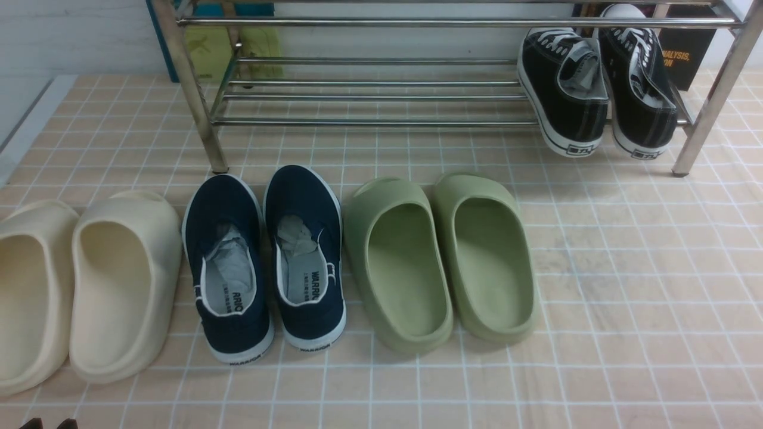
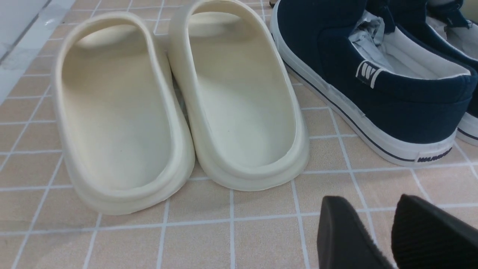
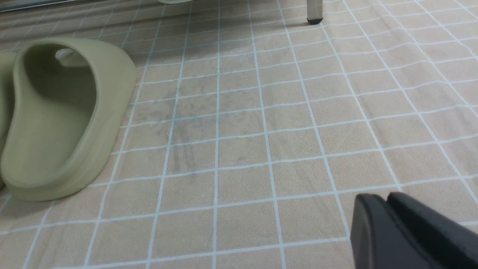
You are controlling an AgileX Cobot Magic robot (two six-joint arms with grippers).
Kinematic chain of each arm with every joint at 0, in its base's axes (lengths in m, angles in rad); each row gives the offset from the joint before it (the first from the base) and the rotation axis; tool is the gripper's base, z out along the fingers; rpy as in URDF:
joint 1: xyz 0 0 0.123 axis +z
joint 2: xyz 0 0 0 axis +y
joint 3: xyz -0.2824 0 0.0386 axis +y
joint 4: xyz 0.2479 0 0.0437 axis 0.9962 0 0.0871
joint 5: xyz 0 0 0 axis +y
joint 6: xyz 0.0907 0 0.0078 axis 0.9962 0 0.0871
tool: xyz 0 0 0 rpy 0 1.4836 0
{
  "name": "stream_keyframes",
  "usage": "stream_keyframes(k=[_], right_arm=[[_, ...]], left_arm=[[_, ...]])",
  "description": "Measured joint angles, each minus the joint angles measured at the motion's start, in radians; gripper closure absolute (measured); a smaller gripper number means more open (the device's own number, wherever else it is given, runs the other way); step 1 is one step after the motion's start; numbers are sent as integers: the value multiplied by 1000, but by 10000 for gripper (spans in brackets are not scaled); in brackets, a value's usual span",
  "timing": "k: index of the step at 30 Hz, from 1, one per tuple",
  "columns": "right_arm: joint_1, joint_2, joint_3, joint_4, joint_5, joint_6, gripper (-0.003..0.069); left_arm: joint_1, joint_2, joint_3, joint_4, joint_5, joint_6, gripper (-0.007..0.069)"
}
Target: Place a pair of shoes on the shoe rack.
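Observation:
The two black canvas sneakers, the left one [image 1: 566, 89] and the right one [image 1: 641, 89], rest side by side on the lower rods of the chrome shoe rack [image 1: 369, 22] at its right end. Their heels point toward me and hang over the front rod. My left gripper [image 2: 368, 201] is open and empty, low over the tiled floor near the cream slippers. Only its tips show at the bottom left of the front view [image 1: 49, 424]. My right gripper [image 3: 384, 200] is shut and empty over bare tiles, far from the sneakers. It is out of the front view.
On the floor in front of the rack, from left to right, stand cream foam slippers [image 1: 77, 280], navy WARRIOR slip-ons [image 1: 268, 256] and green foam slippers [image 1: 441, 256]. The rack's right front leg [image 1: 700, 119] stands on the tiles. A rack foot shows in the right wrist view [image 3: 314, 11].

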Motion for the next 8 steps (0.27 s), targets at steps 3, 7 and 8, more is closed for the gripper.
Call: stream_keyframes(k=[3,7,8], right_arm=[[0,0,0,-1,1,0,598],[0,0,0,-1,2,0,594],[0,0,0,-1,2,0,592]], left_arm=[[0,0,0,0,0,0,385],[0,0,0,2,0,0,385],[0,0,0,2,0,0,385]])
